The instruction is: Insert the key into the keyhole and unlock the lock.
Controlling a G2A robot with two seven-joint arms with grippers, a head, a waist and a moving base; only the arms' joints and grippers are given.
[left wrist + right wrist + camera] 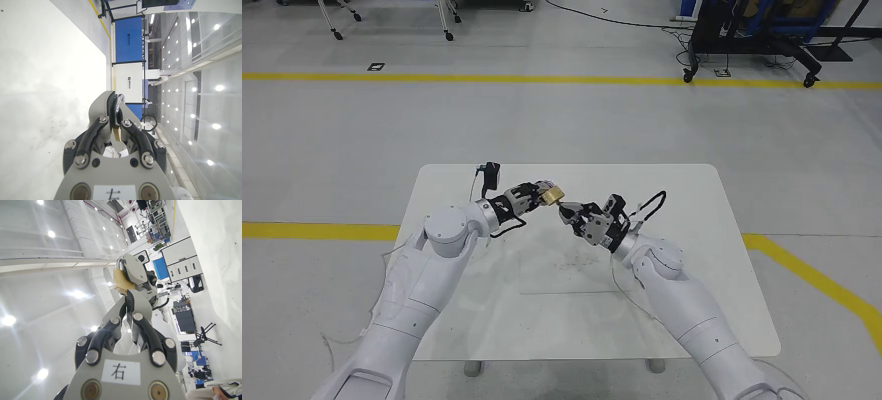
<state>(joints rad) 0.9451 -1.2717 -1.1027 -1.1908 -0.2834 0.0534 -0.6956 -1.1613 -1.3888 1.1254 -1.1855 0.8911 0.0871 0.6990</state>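
L end effector (544, 194) grips lock (555, 191); R end effector (567, 211) at its base.

Brass padlock (122, 280) with a silver shackle (119, 101), held aloft over the far middle of the worktop, clamped in my left gripper (115, 106). Key (124, 294) pinched in my right gripper (126, 297), mostly hidden by its fingers, tip at the padlock's bottom face.

Bright, even overhead light. Round ceiling lamps (51, 234) flare with starburst streaks in both wrist views. White table (47, 47) near blown out. Brass lock (121, 280) evenly lit. Straight lines bow at wrist-view edges.
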